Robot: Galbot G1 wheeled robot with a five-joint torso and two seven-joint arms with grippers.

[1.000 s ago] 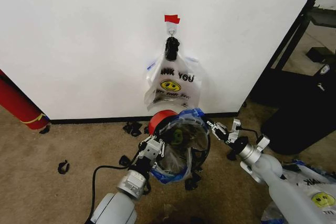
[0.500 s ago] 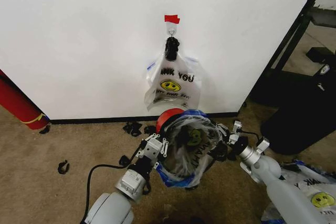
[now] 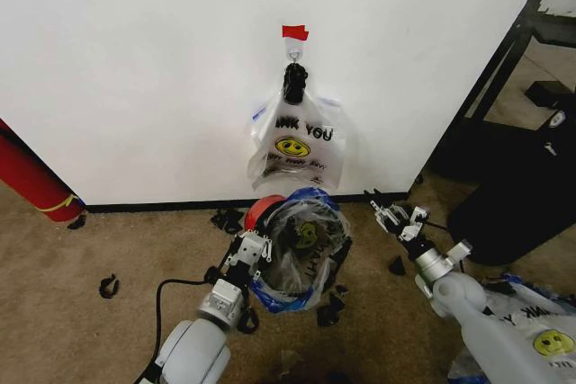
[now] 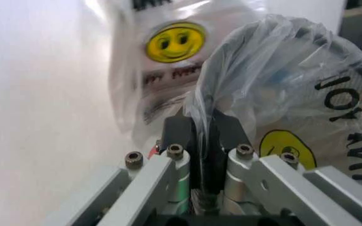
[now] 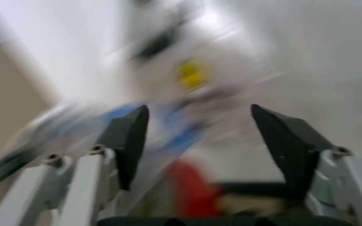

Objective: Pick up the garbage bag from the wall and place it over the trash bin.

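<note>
A garbage bag [image 3: 306, 238] with a yellow smiley and blue edge strips lies bunched over the trash bin, whose red part [image 3: 260, 212] shows behind it. My left gripper [image 3: 257, 244] is at the bin's left rim, shut on a fold of this bag [image 4: 282, 89]; the left wrist view shows the plastic pinched between the fingers [image 4: 181, 136]. My right gripper [image 3: 396, 217] is open, off to the right of the bin and apart from the bag. In the right wrist view its fingers [image 5: 127, 141] stand wide with nothing between them. Another bag hangs from the hook [image 3: 293, 46] on the wall [image 3: 135, 69].
A big black container [image 3: 517, 195] and a black frame [image 3: 504, 51] stand at the right. A red cylinder [image 3: 31, 177] leans at the left. Black scraps [image 3: 108, 287] litter the carpet. Another bag [image 3: 540, 334] lies at the lower right.
My right gripper has let go of the bag's right side and drawn back to the right. The bag has slackened over the bin, and the left gripper has shifted slightly left with it.
</note>
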